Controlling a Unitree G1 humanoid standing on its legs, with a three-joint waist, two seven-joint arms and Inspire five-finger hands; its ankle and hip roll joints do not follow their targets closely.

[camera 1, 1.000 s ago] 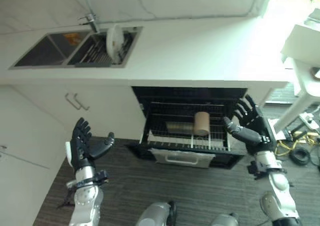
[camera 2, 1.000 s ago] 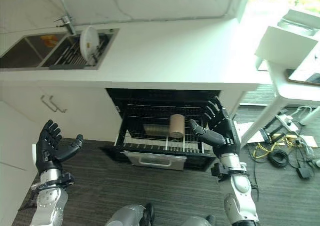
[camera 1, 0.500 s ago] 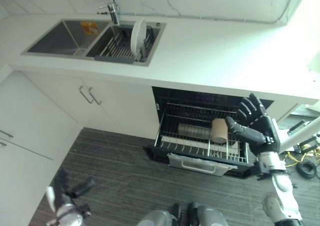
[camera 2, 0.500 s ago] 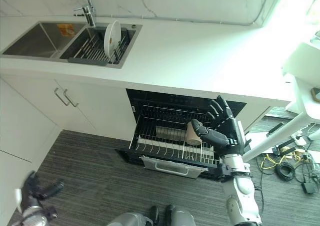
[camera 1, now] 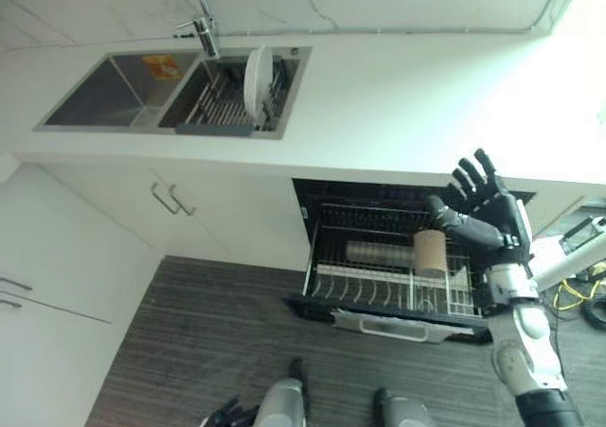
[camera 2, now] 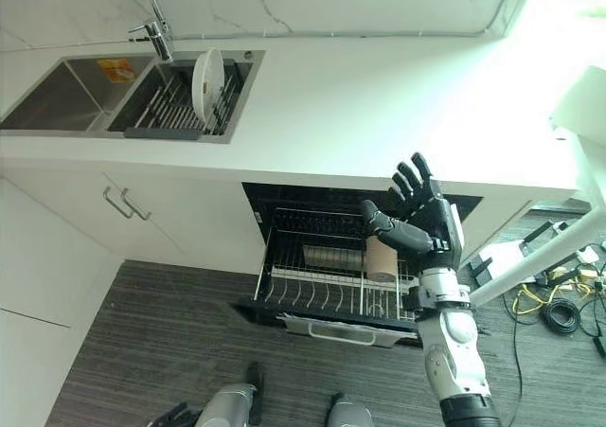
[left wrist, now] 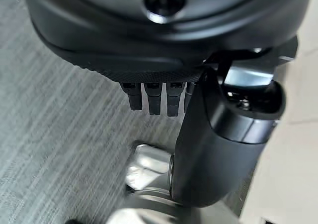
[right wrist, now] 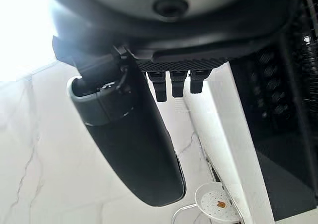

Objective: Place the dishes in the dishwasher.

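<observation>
A white plate (camera 1: 256, 79) stands on edge in the rack of the right sink basin (camera 1: 227, 100). Below the counter the dishwasher is open, its lower rack (camera 1: 379, 290) pulled out. In the rack a brown cup (camera 1: 432, 252) and a clear cylinder (camera 1: 377, 253) lie on their sides. My right hand (camera 1: 485, 211) is raised and open in front of the dishwasher's right side, above the cup, holding nothing. My left hand (left wrist: 218, 129) hangs low over the floor, fingers straight, empty. The right wrist view shows the plate (right wrist: 215, 202) far off.
The left sink basin (camera 1: 104, 91) holds a yellow item. A long white counter (camera 1: 426, 105) runs to the right. Cabinet doors with handles (camera 1: 170, 200) stand left of the dishwasher. A white table leg (camera 1: 578, 252) and floor cables (camera 2: 559, 313) lie to the right.
The camera has shifted. My left hand dropped from a raised position to low over the floor. My right hand stayed open and rose slightly by the dishwasher.
</observation>
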